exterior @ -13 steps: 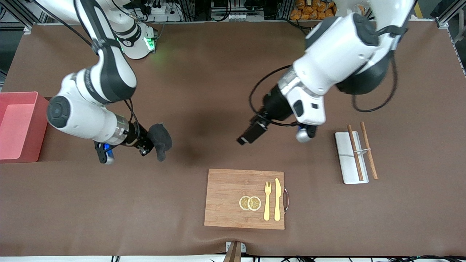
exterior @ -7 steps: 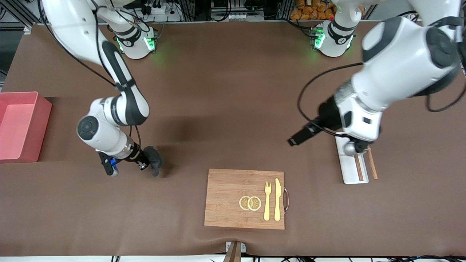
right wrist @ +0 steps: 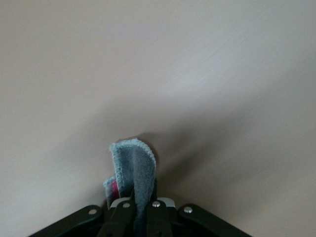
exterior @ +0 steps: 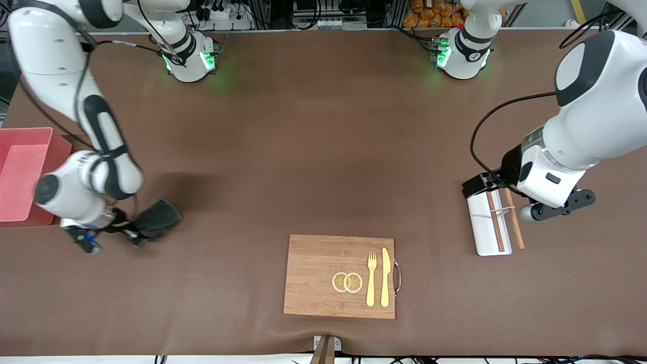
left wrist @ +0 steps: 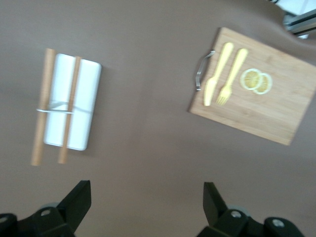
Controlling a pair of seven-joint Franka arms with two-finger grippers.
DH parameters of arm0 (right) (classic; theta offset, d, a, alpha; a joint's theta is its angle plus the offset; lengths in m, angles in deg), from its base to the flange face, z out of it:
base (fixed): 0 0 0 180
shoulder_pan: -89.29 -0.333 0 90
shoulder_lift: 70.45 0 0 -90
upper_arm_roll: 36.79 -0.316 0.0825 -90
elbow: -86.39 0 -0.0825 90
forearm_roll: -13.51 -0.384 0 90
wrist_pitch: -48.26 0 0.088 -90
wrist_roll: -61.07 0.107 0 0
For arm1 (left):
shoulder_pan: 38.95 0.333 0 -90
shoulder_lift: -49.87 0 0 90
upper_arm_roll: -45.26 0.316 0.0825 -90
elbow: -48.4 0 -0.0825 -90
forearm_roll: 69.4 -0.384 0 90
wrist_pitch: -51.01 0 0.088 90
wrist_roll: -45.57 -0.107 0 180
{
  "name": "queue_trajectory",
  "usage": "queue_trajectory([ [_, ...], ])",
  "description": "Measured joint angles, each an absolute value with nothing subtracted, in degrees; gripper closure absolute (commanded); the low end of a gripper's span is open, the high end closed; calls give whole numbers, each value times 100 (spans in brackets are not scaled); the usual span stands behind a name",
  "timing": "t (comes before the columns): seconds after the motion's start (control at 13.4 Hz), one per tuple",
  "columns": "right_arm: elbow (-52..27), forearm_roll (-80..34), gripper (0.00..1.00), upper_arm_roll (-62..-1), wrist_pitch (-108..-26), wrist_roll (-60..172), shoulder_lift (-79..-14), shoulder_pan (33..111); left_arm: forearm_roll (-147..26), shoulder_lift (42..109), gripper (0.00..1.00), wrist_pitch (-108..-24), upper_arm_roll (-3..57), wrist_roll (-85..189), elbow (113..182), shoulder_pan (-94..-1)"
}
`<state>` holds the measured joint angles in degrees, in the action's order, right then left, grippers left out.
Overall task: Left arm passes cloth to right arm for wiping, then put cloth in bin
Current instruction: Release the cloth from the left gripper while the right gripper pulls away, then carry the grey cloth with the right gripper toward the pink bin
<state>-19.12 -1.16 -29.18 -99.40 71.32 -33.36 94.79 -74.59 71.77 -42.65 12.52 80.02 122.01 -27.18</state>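
Moved toward bin (exterior: 22, 172): your right gripper (exterior: 132, 233), clamped on cloth (exterior: 156, 217) at its 2 o'clock; left gripper (left wrist: 148, 207) spread, empty.

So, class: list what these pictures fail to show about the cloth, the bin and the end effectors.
- Bin: front view, cut off by the frame edge, contents unclear.
- Cloth: motion-blurred in front view; whether it touches the table is unclear.
- Right end effector: right wrist view shows it shut on the cloth, which hides its fingertips.
- Left end effector: open, empty.

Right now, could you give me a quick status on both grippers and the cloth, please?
Right gripper shut on cloth, low over table near bin. Left gripper open, empty, above white tray. Path to bin unobstructed.
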Motion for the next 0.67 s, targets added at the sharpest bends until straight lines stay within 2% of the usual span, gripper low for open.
queue_trajectory([
  [0.15, -1723, -84, 100, -2915, -9941, 5907, -3336, 10161, -7482, 7095, 0, -4065, 1257, 7530, 12206, -2467],
  [0.3, -1477, 400, 100, -2875, -9907, 5462, -3336, 10503, -7483, 7000, 0, -3907, 1259, 7093, 12207, -2203],
  [0.45, -1259, 794, 100, -2847, -9798, 5598, -3337, 10491, -7483, 6883, 0, -3775, 1258, 6913, 12208, -2078],
  [0.67, -1217, 885, 100, -2873, -9668, 6438, -3307, 10064, -7483, 6676, 0, -3615, 1257, 6898, 12212, -2023],
])
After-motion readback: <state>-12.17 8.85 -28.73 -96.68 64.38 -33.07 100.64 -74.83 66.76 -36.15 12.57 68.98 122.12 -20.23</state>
